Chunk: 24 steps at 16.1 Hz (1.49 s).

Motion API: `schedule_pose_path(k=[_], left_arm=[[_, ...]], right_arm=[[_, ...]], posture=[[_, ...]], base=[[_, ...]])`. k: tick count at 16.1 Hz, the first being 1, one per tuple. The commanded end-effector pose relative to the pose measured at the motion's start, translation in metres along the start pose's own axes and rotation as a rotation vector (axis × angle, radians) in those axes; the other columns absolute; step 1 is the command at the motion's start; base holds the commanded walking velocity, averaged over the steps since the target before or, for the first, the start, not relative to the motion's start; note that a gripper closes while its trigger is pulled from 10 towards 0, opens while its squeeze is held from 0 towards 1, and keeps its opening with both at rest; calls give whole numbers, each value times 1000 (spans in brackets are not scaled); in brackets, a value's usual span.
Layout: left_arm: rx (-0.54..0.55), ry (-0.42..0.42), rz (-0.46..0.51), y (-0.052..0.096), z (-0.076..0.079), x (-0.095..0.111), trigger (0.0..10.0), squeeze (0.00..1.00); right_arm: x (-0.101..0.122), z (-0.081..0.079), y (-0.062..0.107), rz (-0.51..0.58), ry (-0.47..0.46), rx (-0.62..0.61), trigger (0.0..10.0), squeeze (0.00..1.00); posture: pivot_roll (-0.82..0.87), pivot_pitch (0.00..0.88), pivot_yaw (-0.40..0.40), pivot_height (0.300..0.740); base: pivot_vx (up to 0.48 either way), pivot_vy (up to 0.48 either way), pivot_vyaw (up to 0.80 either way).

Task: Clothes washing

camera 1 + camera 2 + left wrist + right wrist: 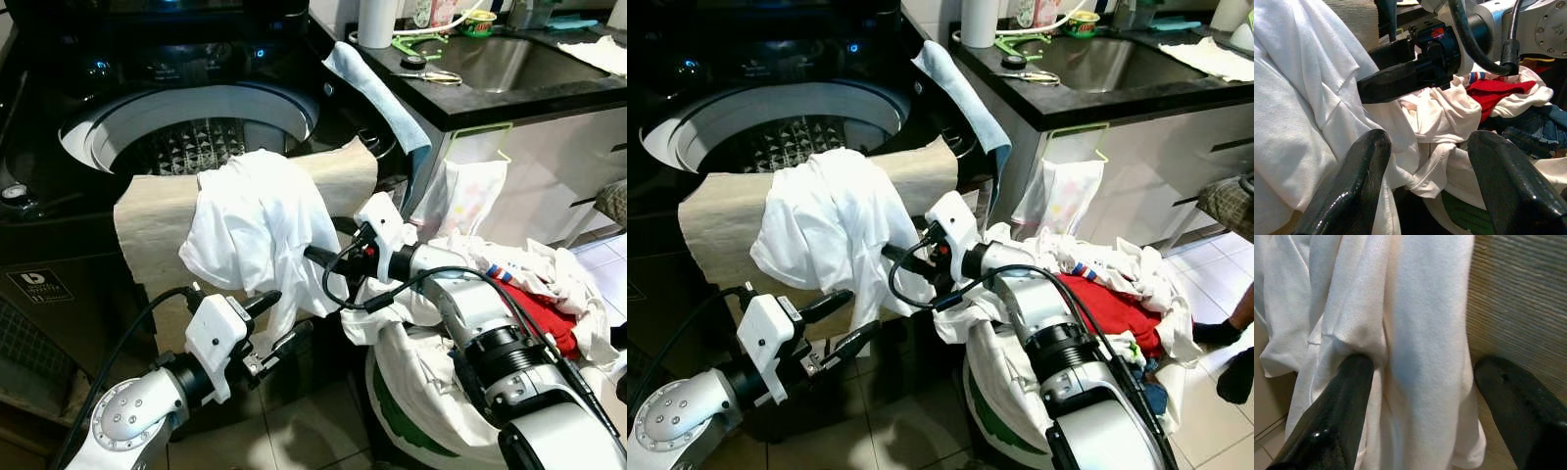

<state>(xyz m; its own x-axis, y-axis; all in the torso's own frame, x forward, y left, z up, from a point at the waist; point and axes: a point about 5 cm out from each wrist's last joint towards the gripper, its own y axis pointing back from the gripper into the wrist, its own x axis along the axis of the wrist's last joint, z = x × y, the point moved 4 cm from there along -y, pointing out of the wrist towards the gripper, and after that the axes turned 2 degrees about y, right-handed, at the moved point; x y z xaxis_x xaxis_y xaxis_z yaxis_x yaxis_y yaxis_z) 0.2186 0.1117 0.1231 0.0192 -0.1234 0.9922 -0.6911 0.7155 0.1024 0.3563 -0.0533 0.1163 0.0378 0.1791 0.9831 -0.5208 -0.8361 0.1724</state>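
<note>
We see a soft white cloth garment (pixel 257 227) draped over a coarse, ribbed beige towel (pixel 157 217) on the glossy black plastic washing machine (pixel 59 176). Our gripper fingers (pixel 1356 191) look smooth, shiny black; the far sink (pixel 509 61) is brushed metal.

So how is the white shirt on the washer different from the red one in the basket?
The white shirt hangs over the washer's front edge on a beige cloth; the red one lies crumpled in the laundry basket. The white shirt sits between both grippers' open jaws; nothing touches the red one. Neither lies in the drum.
</note>
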Motion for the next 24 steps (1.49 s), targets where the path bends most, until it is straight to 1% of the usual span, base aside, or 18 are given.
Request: schedule_pose_path(k=[1,3,7,13,16,18,19,21,22,23,24], left_arm=[[7,-10,10,1,-1,5,10000,0],[13,-14,11,0,-2,5,10000,0],[15,-14,11,0,-2,5,10000,0],[23,-13,11,-1,-3,5,10000,0],[28,-12,11,0,-3,4,10000,0],[33,-14,13,0,-4,4,10000,0],[39,-17,15,0,-5,5,10000,0],[44,-19,17,0,-6,5,10000,0],[49,-21,20,-1,-8,7,10000,0],[52,-24,22,-1,-10,9,10000,0],[54,-25,22,-1,-10,9,10000,0]], right_arm=[[11,1,-2,28,23,29,0,0],[12,-3,-3,44,13,75,0,0],[12,-4,-3,55,13,88,0,0],[19,-10,1,79,7,170,0,0],[32,-10,3,111,24,200,0,0],[53,-4,3,174,26,199,0,0],[80,5,4,241,36,191,0,0],[100,12,4,282,52,189,0,0],[132,24,3,335,82,180,0,0],[157,33,1,369,103,160,0,0],[166,37,-1,379,116,141,0,0]], posture=[[10,0,-17,719],[9,0,-17,719],[7,0,-16,719],[5,0,-23,719],[6,0,-26,719],[9,0,-31,719],[9,0,-34,719],[11,0,-36,719],[13,0,-39,719],[14,0,-39,719],[14,0,-39,719]], base=[[0,0,0],[0,0,0],[0,0,0],[0,0,0],[0,0,0],[0,0,0],[0,0,0],[0,0,0],[0,0,0],[0,0,0],[0,0,0]])
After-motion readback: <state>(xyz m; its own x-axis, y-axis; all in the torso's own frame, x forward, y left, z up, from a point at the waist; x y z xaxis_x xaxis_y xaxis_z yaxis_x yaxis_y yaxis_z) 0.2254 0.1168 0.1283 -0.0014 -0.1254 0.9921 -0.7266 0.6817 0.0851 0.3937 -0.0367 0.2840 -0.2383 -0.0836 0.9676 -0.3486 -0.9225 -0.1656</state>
